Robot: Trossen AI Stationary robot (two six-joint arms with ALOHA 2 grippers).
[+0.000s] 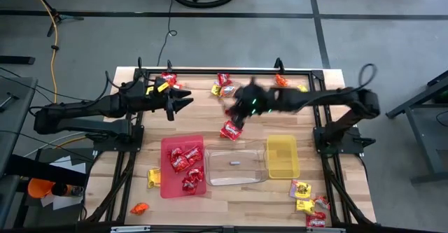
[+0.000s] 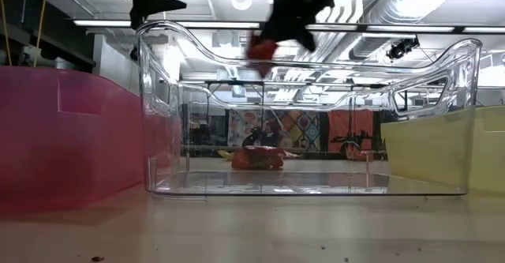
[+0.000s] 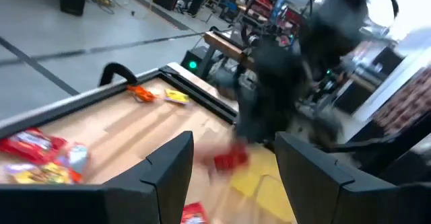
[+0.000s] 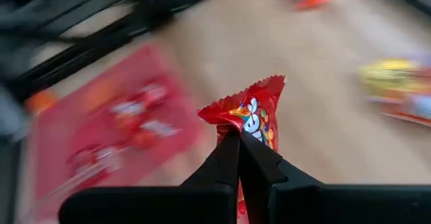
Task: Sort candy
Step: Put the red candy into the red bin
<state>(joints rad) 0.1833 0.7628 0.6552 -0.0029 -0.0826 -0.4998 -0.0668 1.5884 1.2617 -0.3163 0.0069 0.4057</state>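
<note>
My right gripper [image 4: 239, 143] is shut on a red candy packet [image 4: 252, 113]. It hovers over the middle of the table [image 1: 236, 113], above the far side of the trays, and shows as a blurred dark shape in the low view [image 2: 268, 38]. My left gripper [image 3: 232, 163] is open and holds nothing; it hangs above the table's far left part [image 1: 180, 101]. Another red packet [image 1: 231, 129] lies flat on the wood just under the right gripper. The red tray [image 1: 168, 184] holds several red packets. My right gripper pinches the red packet between its two fingertips [image 4: 229, 158], at the packet's end nearest the gripper [image 4: 244, 131]. The rest of the packet sticks out past the fingertips. It is lifted clear of the table [image 2: 260, 50].
A clear tray [image 1: 234, 178] and a yellow tray [image 1: 282, 171] stand beside the red one near the table's front. Loose packets lie along the far edge [image 1: 224, 85], at the near right corner [image 1: 304, 191], and left of the red tray [image 1: 154, 177].
</note>
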